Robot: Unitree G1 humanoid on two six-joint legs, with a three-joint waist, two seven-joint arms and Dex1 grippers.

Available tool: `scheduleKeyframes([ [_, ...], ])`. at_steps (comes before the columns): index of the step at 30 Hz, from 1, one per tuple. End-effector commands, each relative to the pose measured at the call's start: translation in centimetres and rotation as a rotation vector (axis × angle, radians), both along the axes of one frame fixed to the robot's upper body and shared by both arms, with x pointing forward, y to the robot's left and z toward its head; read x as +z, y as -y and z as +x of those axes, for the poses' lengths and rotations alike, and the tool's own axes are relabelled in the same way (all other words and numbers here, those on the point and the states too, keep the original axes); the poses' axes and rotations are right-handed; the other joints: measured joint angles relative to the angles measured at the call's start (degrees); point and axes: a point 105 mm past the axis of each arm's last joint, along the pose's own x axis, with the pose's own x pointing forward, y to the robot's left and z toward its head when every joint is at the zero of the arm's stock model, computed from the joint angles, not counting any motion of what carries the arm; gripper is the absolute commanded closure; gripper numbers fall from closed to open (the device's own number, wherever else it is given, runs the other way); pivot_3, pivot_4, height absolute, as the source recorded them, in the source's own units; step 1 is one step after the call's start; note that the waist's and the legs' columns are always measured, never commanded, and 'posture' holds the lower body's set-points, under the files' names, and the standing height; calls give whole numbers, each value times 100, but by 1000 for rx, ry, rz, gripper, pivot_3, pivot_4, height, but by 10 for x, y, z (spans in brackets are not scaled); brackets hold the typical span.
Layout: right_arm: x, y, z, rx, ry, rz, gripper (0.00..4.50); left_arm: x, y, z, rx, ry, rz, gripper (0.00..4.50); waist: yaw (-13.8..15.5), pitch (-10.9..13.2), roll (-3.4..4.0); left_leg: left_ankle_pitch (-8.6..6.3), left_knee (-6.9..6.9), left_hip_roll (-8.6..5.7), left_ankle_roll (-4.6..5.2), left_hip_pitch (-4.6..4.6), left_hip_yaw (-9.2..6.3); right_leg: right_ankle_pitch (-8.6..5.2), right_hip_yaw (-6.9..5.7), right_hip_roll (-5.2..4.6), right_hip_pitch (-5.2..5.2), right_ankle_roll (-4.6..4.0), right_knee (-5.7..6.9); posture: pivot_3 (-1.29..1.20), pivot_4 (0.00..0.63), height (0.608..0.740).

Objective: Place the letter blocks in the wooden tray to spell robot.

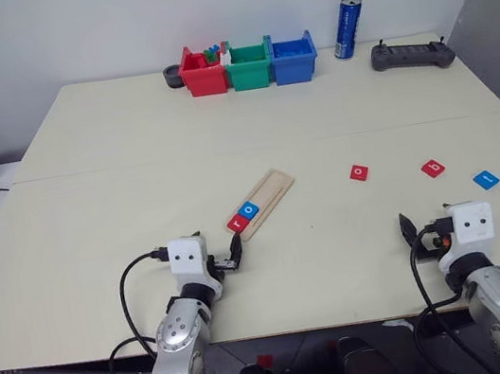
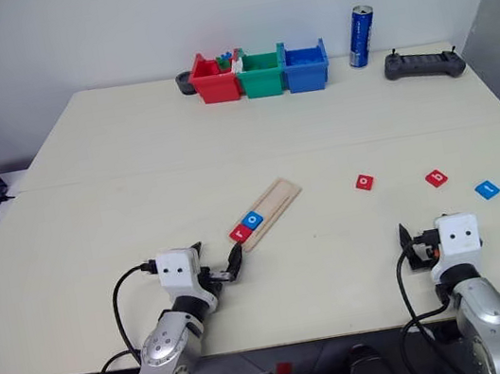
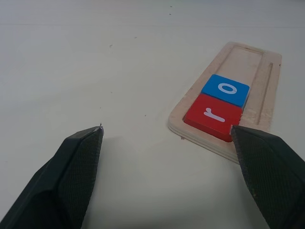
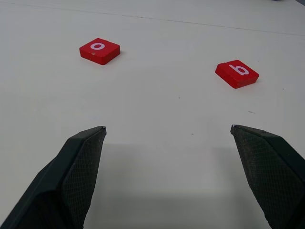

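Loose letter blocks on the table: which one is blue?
The blue t block, farthest right of the three loose ones; the o block and b block are red.

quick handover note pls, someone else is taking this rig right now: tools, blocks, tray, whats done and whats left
Left tool: open, empty, low over the table just short of the near end of the wooden tray.
Right tool: open, empty, facing the loose blocks.
Done: red r block and blue o block sit side by side at the tray's near end.
Left: red b block, red o block and blue block (its letter is unreadable) lie loose on the table to the tray's right. Next slot needs b, then o, then the last one.
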Motion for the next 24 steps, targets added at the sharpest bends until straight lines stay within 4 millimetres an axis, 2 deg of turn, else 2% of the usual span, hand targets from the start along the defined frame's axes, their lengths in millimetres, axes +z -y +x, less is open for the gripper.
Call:
scheduleKeyframes([
  [1,14,0,-2,0,52,-11,35,11,5,-3,-23,39,-7,0,1,0,0,0,0,0,0,0,0,0,0,0,0,0,0,0,150,740],
  [12,14,-3,-5,-9,58,-10,35,15,19,-7,-111,49,-48,0,1,0,0,0,0,1,0,0,1,0,0,0,0,0,0,0,150,740],
  [24,16,0,-4,-25,64,-14,35,15,19,-6,-114,55,-38,0,1,0,0,0,0,0,0,0,1,-1,0,1,0,0,-1,0,150,740],
])
